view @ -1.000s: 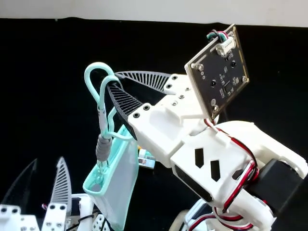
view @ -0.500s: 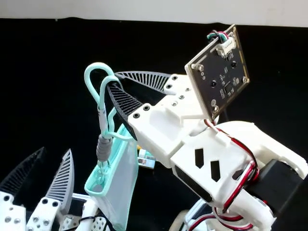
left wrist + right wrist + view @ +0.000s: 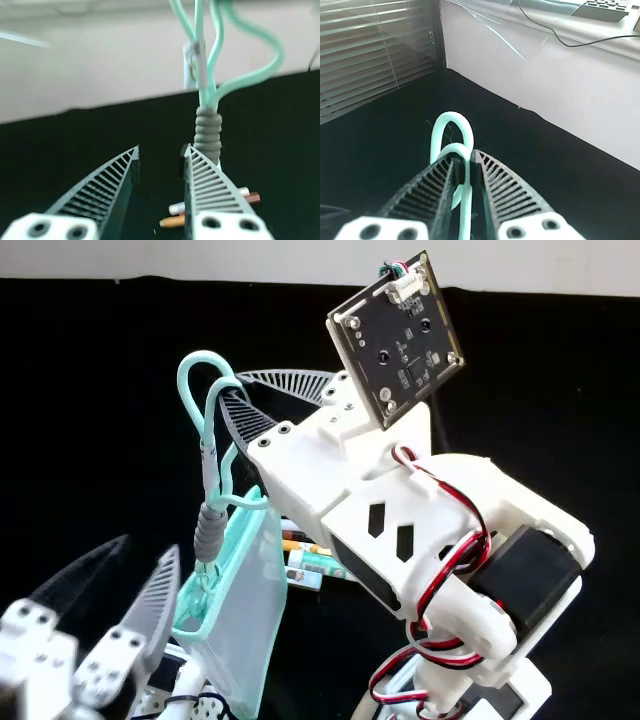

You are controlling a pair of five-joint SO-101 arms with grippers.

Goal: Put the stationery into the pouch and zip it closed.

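A mint mesh pouch (image 3: 240, 610) hangs in the air by its mint cord loop (image 3: 205, 390), with a grey wrapped knot (image 3: 208, 530) on the cord. My right gripper (image 3: 232, 388) is shut on that cord loop (image 3: 451, 132), its tips (image 3: 466, 156) pinching the strand. Low beside the pouch's near side, my left gripper (image 3: 150, 545) stands open with nothing between its fingers (image 3: 192, 172). In the left wrist view the knot (image 3: 207, 135) hangs just past one finger. Stationery (image 3: 305, 562) lies on the black table behind the pouch, and pencils and pens (image 3: 210, 202) show below the knot.
The black tabletop (image 3: 90, 420) stretches out to the left and back to a pale wall (image 3: 200, 258). The right arm's white body and camera board (image 3: 395, 340) take up the middle and right of the high view.
My left gripper has risen and come closer to the hanging pouch. The right arm has turned and shifted a little left, still holding the cord; the pouch swung slightly.
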